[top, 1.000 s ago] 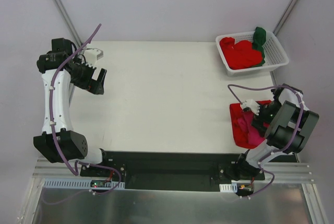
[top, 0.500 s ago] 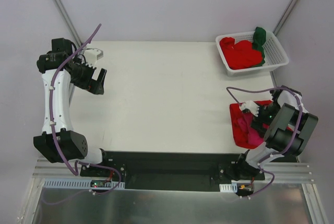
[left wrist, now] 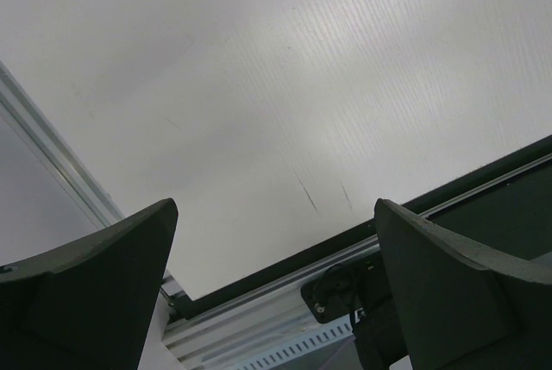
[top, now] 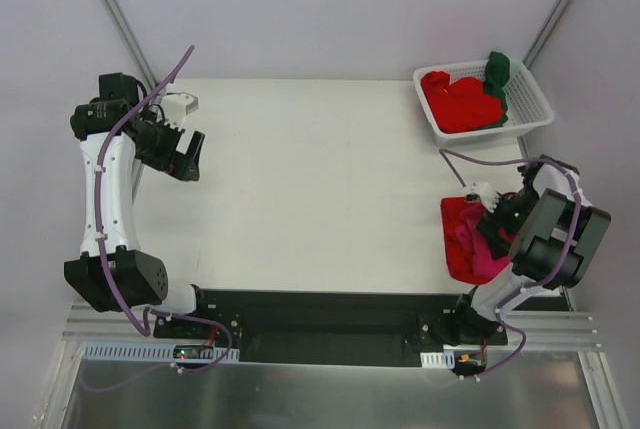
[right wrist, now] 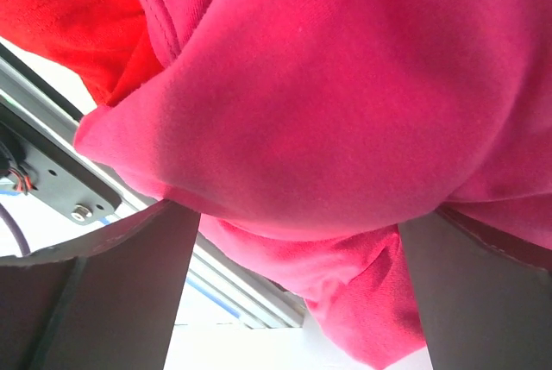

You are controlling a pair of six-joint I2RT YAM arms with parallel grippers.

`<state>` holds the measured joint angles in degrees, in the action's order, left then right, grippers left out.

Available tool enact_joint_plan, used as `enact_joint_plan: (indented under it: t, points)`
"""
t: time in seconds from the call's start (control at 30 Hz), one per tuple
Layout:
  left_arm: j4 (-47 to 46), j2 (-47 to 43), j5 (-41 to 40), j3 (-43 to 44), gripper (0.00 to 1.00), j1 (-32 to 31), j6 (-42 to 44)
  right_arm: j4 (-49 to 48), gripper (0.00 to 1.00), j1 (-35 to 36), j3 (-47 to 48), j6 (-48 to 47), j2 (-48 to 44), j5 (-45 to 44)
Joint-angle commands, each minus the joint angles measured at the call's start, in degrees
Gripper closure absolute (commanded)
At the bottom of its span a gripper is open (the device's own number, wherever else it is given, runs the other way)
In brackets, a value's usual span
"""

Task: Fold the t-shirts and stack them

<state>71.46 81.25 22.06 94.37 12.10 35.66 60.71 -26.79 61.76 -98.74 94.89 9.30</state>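
Shifted slightly, right fingers (right wrist: 95, 301) straddle the soft bunched magenta-pink t-shirt (right wrist: 328, 111), spread wide; left fingers (left wrist: 86, 292) likewise wide.

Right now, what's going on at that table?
The right claw is open and pressed down into the magenta-pink t-shirt, which lies on a red t-shirt at the table's near right edge. Cloth bulges between its fingers, but it has not closed. The left claw hangs open above the far left of the table, holding nothing. More red shirts and a dark green shirt sit in the white basket.
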Motion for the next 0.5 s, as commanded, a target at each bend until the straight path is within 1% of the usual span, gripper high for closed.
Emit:
enact_joint_plan:
  t: [0.0,0.3,0.47]
  points:
    - [1.31,-0.57,1.58,0.64,0.01,0.38,1.52,2.84,0.03,0.24,-3.29,3.82,-1.02,-0.59]
    - [1.4,-0.57,1.93,0.38,0.01,0.38,1.52,-0.41,0.03,0.24,-8.4,5.93,-3.04,-2.62]
    - [1.31,-0.22,2.02,0.38,0.01,0.47,1.52,0.55,0.03,0.24,-8.93,6.37,-3.31,-3.59]
